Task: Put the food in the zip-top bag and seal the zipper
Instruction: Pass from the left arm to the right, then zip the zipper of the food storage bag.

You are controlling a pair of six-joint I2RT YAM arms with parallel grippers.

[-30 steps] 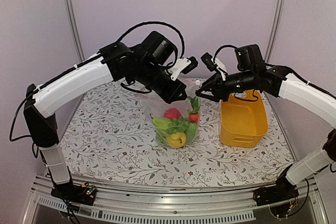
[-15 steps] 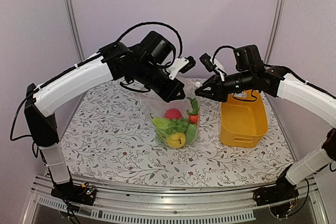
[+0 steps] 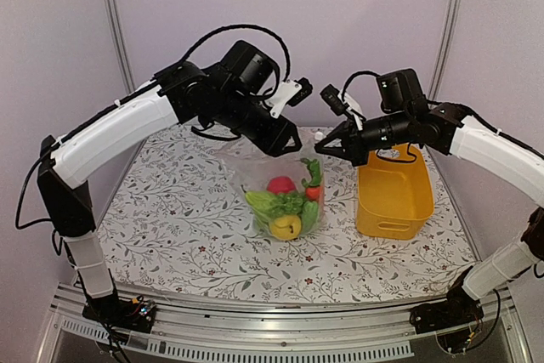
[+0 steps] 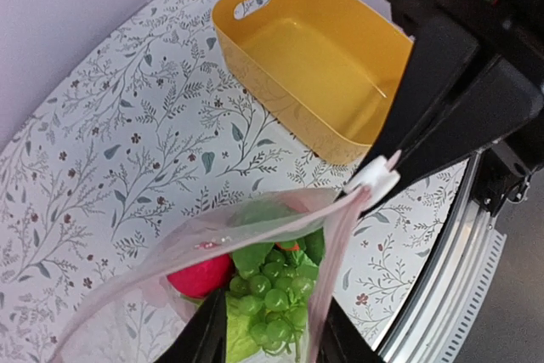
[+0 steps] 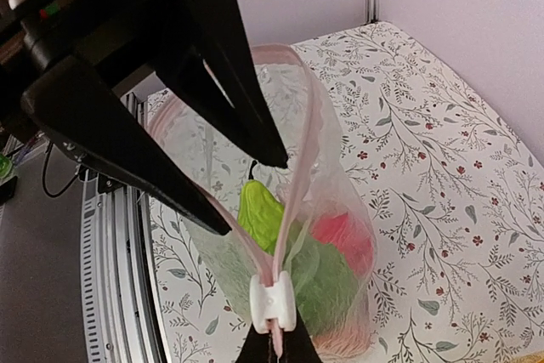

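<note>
Clear, thin plastic, the zip-top bag (image 3: 274, 178) sags limp over the table (image 3: 170, 210), its belly full of food (image 3: 286, 207). It looks light, slippery and easily torn. The right pincer (image 3: 321, 147) is clamped on the zipper (image 5: 272, 299) at its white end, the best hold, while the left pincer (image 3: 292, 154) stands open astride the mouth.

bag (image 3: 263, 172) mid-table (image 3: 170, 210), food (image 3: 285, 206) at its bottom. basket (image 3: 393, 197) just right of the bag. zipper (image 5: 272, 299) along the bag's top, left gripper (image 3: 293, 150) right of its middle, right gripper (image 3: 320, 148) at its right end, both above the food.
</note>
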